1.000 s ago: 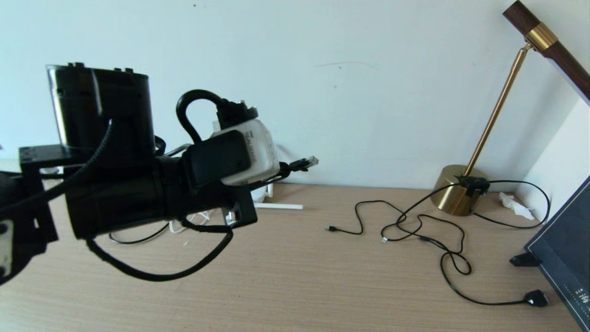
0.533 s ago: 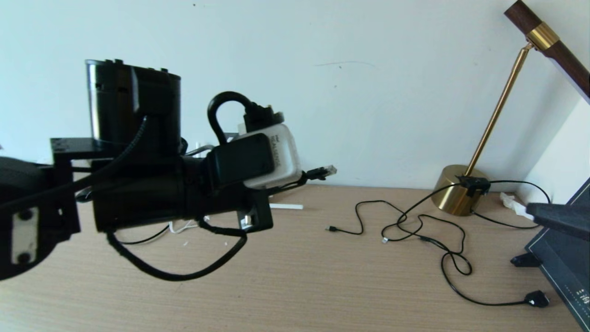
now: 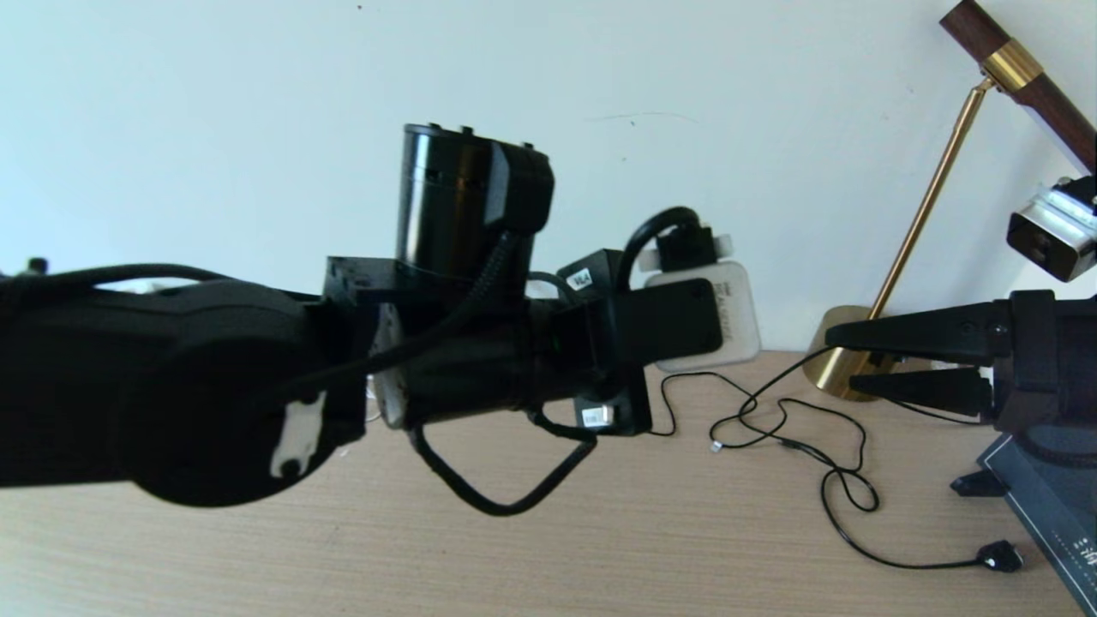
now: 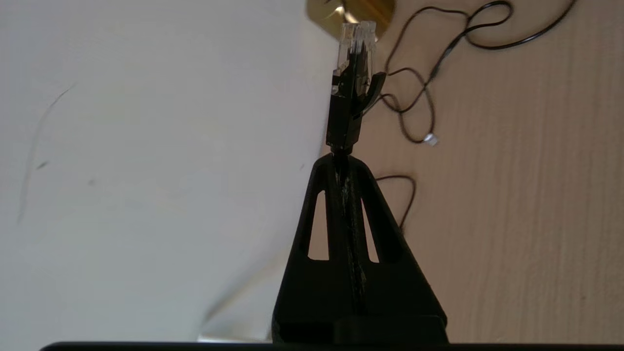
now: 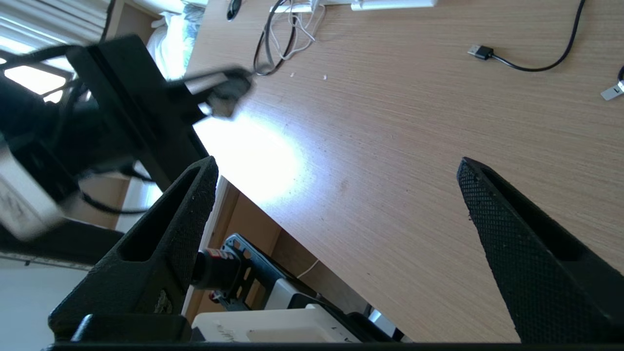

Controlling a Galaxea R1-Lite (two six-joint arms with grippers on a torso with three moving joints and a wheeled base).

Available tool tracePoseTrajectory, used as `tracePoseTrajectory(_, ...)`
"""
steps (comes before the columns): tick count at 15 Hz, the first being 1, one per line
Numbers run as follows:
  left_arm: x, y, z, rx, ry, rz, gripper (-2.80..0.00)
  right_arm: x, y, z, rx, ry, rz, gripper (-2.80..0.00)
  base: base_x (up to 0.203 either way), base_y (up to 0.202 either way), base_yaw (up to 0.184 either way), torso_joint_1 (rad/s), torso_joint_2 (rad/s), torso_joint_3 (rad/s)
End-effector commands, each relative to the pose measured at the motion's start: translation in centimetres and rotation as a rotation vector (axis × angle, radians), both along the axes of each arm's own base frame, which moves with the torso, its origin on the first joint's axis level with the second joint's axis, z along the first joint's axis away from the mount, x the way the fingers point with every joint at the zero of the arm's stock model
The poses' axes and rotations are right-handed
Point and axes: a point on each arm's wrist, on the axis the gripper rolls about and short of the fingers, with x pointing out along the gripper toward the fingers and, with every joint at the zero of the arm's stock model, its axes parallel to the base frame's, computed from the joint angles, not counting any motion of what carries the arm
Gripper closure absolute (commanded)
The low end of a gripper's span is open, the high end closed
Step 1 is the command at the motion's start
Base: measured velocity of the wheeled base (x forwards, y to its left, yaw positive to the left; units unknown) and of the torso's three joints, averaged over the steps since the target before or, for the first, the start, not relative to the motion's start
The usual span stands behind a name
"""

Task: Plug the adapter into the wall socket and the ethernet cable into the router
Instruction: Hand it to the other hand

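So the left tool (image 4: 347, 161) is clamped tight on the ethernet cable (image 4: 352, 78), clear plug sticking out above the table (image 4: 526, 219). Right tool (image 5: 336, 180) hangs wide open nearby. Router's probably hidden behind the arm.

The thick black ethernet cable (image 4: 345, 117), with its clear plastic plug, stands clamped above the desk; the router seems hidden.
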Motion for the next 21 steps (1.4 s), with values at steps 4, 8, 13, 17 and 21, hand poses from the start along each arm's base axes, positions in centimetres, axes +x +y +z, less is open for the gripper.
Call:
tracePoseTrajectory(4, -0.1, -4.5, -2.7, 0.056, 0.028, -0.059, 0.0, -0.4, 0.0, 0.1, 0.003, -0.01, 0.008, -2.8, 0.0, 0.0, 0.0, 0.0, 0.0, 0.0)
tracePoseTrajectory(8, -0.5, -5.7, -2.1, 0.046, 0.013, -0.065, 0.0, -0.4, 0.4, 0.1, 0.007, -0.002, 0.027, -2.8, 0.0, 0.0, 0.0, 0.0, 0.0, 0.0)
tracePoseTrajectory(13, -0.5, -5.6, -1.3, 0.043, 0.002, -0.035, 0.0, -0.4, 0.5, 0.2, 0.012, 0.002, 0.024, -2.8, 0.0, 0.0, 0.0, 0.0, 0.0, 0.0)
tracePoseTrajectory(17, -0.5, -5.6, -0.9, 0.027, -0.005, -0.045, 0.0, 0.0, 0.6, -0.4, 0.031, -0.01, 0.021, -2.8, 0.0, 0.0, 0.0, 0.0, 0.0, 0.0)
tracePoseTrajectory(21, -0.6, -5.5, -0.7, 0.019, -0.004, -0.057, 0.0, 1.0, 0.9, -1.1, 0.066, -0.013, 0.01, -2.8, 0.0, 0.0, 0.0, 0.0, 0.0, 0.0)
